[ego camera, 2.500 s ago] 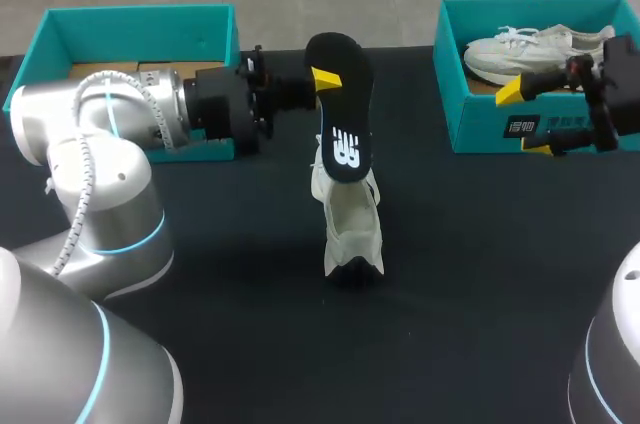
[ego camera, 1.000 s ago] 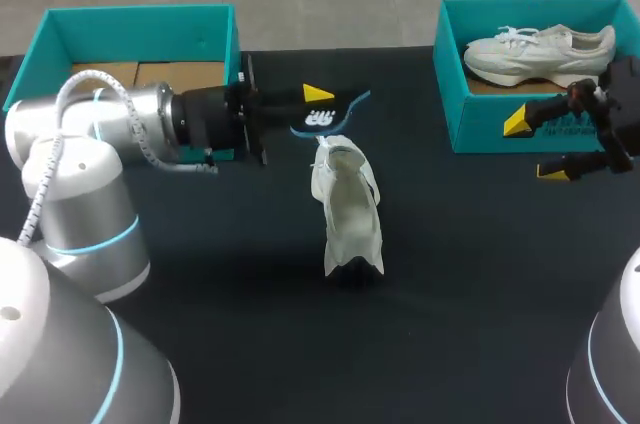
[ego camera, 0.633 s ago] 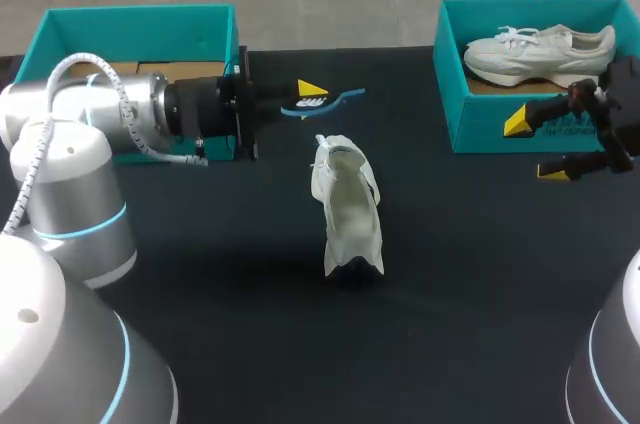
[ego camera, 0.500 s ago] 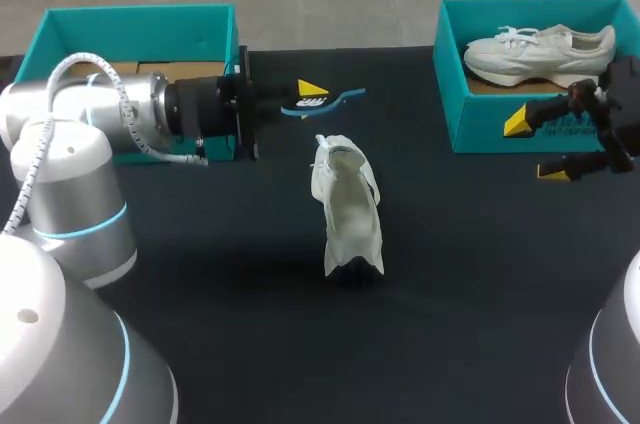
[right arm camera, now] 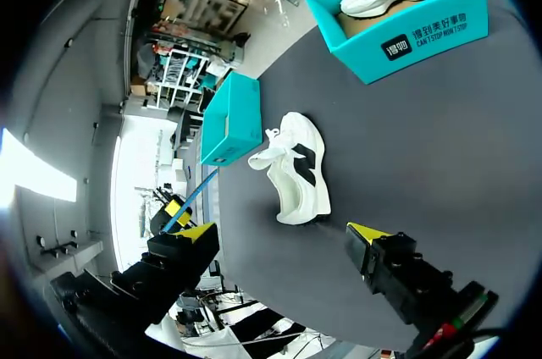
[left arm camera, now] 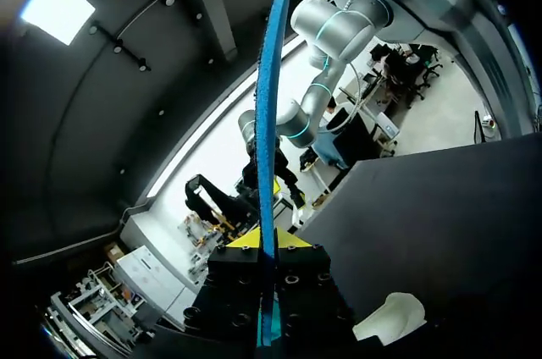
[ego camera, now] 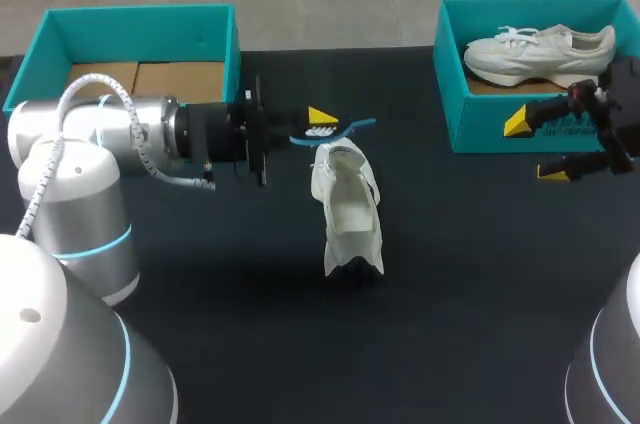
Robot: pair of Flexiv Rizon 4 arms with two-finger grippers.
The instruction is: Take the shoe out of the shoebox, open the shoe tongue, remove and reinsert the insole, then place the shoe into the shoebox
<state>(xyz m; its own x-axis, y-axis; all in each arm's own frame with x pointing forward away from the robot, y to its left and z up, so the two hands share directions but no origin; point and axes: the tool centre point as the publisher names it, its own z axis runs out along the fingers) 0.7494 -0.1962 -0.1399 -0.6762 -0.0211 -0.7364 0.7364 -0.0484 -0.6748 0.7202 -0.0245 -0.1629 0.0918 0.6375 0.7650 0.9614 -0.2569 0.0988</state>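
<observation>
Left claw (ego camera: 318,124), clamped on the insole (ego camera: 345,129), has swung it from upright to flat, its tip now over the collar of the shoe (ego camera: 348,209) lying mid-worktop (ego camera: 480,274) (reinsertion probably begins). Right claw (ego camera: 535,147) hangs spread apart beside the shoebox (ego camera: 480,109).

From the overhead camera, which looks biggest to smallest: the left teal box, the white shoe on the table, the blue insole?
Largest: left teal box, by far.
Middle: white shoe.
Smallest: blue insole, seen nearly edge-on in the left gripper, so it shows only as a thin sliver.
</observation>
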